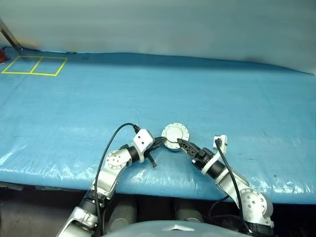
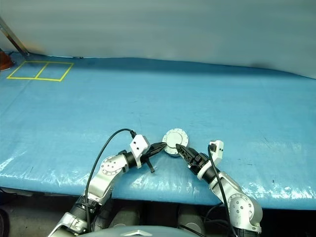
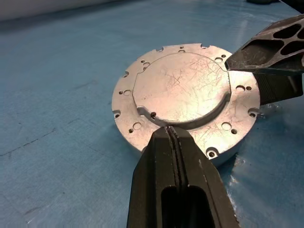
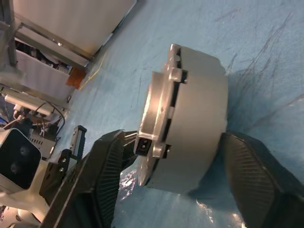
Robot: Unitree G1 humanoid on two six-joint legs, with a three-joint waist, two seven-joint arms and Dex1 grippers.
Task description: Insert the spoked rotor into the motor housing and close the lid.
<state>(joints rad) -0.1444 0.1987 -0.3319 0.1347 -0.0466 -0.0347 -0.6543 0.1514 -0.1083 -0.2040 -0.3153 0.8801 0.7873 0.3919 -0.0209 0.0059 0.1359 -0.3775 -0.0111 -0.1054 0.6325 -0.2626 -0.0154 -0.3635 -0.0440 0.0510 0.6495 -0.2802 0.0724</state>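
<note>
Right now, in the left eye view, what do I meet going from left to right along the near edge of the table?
Left hand → closed motor housing, its lid on top → right hand, fingers on either side of the housing.

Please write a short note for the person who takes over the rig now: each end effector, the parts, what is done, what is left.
Left end effector: shut, tips at the near rim of the lid.
Right end effector: fingers on either side of the motor housing; grip not confirmed.
Housing lies on the blue table cover with its lid on top.
Rotor cannot be seen, presumably inside.
Left: confirm the lid sits fully, then release.
</note>
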